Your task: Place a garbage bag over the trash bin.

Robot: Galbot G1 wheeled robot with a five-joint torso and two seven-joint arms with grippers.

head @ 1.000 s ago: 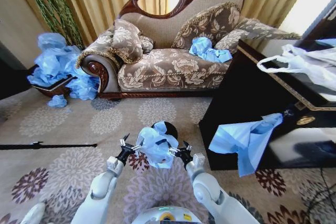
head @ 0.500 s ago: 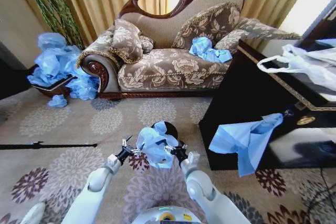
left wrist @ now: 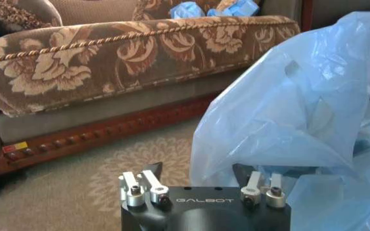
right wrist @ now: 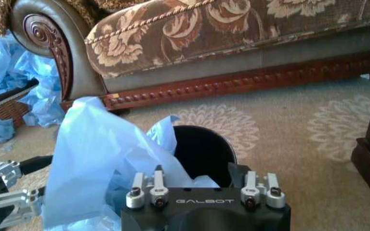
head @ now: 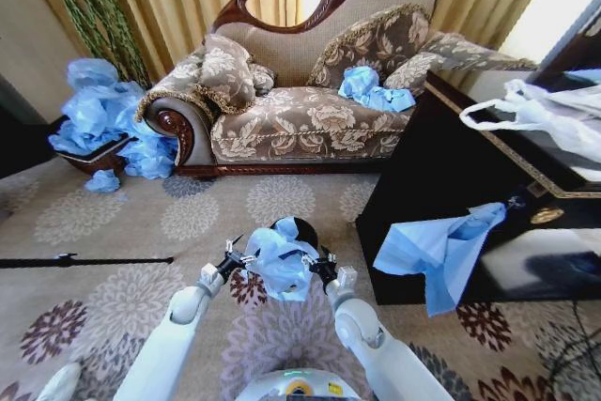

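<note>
Two pincers meet over the carpet in the head view: the left pincer (head: 237,257) and the right pincer (head: 315,265) each close in on a side of the garbage bag (head: 278,265), bunched above the trash bin (head: 285,228). From the left wrist, the pale blue, crinkly, half-translucent film (left wrist: 288,110) billows beside the sofa (left wrist: 127,53). From the right wrist, the bin's glossy black mouth (right wrist: 201,149) gapes behind the bag (right wrist: 101,159). Spreading the hem evenly before lowering seems wisest.
</note>
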